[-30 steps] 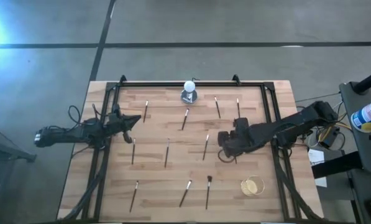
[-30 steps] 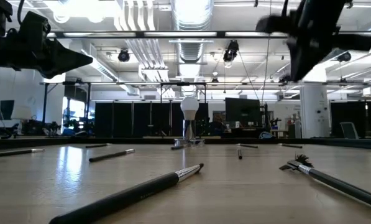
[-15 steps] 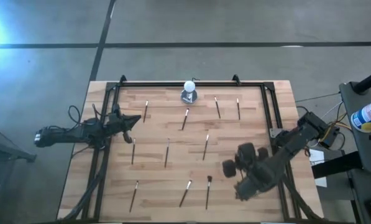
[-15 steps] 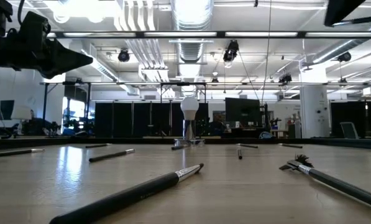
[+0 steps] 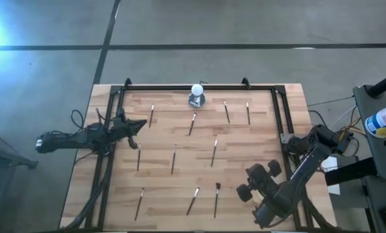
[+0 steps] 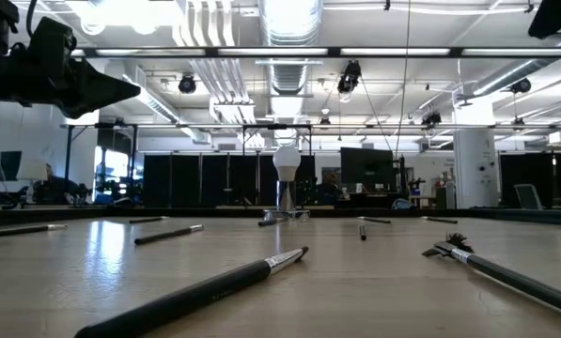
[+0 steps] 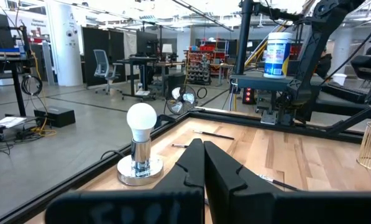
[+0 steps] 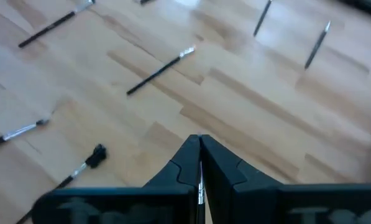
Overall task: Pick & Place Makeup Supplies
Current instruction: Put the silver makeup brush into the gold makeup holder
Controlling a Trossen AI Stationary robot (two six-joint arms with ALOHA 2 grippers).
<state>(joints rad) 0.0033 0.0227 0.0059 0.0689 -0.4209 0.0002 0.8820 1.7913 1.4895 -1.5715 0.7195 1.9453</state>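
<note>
The right tool (image 5: 252,191) is hanging over the bench (image 5: 160,213) at its near right side, far from the bulb (image 5: 196,90), and its fingers (image 8: 191,163) are clenched together, and they seem to be pinching a thin silvery sliver, though what that is cannot be told. If it is a brush, the hold is only at the fingertips, so a quick swing is likely to let it twist or drop. If the tool is empty, the risk is a descent with the fingers pressed shut: they would be pushing a brush along the wood instead of straddling it.

The brushes (image 5: 174,158) are lying scattered across the bench, well apart from one another, none touching the bulb. The closest to the right tool is the bushy-headed brush (image 5: 216,198), lying on the side away from the bulb, with another (image 5: 193,200) just beside it. These slim handles are prone to rolling when nudged.

The right arm is reaching in from the right edge, elbow folded, wrist pitched downward toward the wood. The left tool (image 5: 136,127) is waiting at the left rail, level with the row nearest the bulb, fingers (image 7: 204,165) pressed together and empty, pointing across towards the bulb.
</note>
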